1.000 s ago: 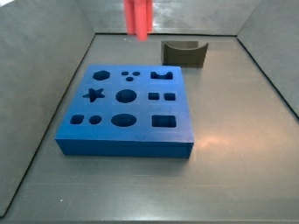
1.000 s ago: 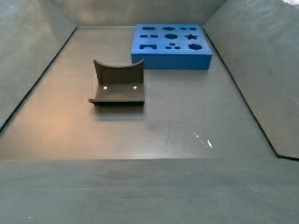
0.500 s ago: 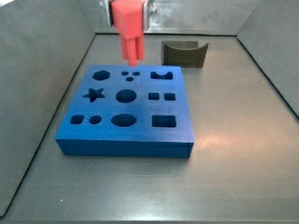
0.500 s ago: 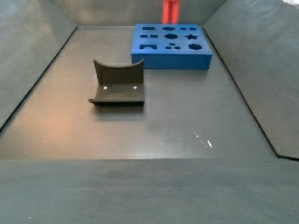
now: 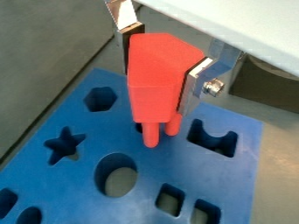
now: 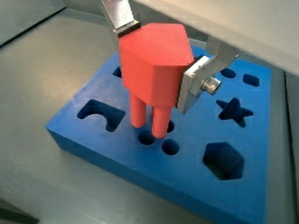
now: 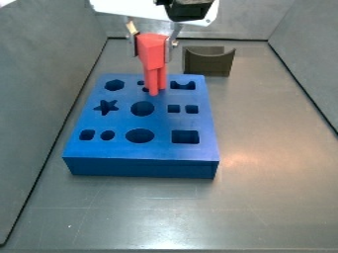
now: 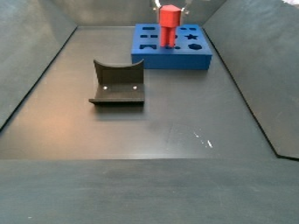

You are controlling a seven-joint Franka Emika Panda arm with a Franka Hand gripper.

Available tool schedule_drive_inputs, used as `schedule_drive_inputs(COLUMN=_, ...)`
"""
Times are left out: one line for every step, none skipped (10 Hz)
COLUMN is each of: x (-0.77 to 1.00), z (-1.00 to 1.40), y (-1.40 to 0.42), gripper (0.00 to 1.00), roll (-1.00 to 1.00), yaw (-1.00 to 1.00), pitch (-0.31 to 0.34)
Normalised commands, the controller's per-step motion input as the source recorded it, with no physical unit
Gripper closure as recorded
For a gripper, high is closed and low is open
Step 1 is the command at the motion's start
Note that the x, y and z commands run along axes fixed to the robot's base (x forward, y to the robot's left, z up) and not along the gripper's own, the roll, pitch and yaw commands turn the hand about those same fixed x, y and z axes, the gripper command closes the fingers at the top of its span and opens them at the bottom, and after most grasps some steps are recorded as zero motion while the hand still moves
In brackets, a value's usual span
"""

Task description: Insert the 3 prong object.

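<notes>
- The gripper (image 5: 163,66) is right above the blue board (image 6: 105,144), near its back edge, and its fingers (image 5: 201,74) are clamped on the 3 prong object (image 5: 158,74).
- The 3 prong object hangs upright with its prongs (image 6: 149,122) pointing down. In both wrist views the tips are still above the board and a bit to the side of the small round holes (image 6: 170,148).
- What could go wrong: if the prongs are a bit off from the holes, I think they would bump the top of the board and not go in.
- If the object is tilted in the fingers, one prong could catch on a hole's edge and jam.
- Pushing hard then could make the object slip in the fingers, or shove the board along the counter (image 8: 176,131).
- The 3 prong object is red-pink and looks like smooth, hard plastic, with a blocky top and thin round legs.
- The board is thick and flat, with a dull look like foam. It has cut-out shapes: a star (image 5: 65,144), a hexagon (image 5: 101,99), circles and squares.
- The fingers are flat shiny metal plates.
- A dark grey curved block (image 8: 117,85) sits on the counter, well apart from the board.
</notes>
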Motion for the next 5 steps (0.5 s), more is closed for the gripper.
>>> schedule_drive_inputs(x=0.03, z=-0.11, y=0.1, gripper=1.0, roll=-0.08, yaw=-0.09, pitch=0.016)
schedule_drive_inputs(x=0.0, z=-0.22, y=0.2, gripper=1.0, roll=0.07, yaw=-0.1, pitch=0.093)
schedule_drive_inputs(x=-0.12, z=-0.26, y=0.19, gripper=1.0, roll=0.08, yaw=-0.06, pitch=0.089)
schedule_drive_inputs(x=-0.16, z=-0.2, y=0.0, gripper=1.0, roll=0.07, yaw=0.0, pitch=0.054)
schedule_drive_inputs(x=-0.19, z=-0.09, y=-0.06, gripper=1.0, roll=0.02, yaw=0.0, pitch=0.024)
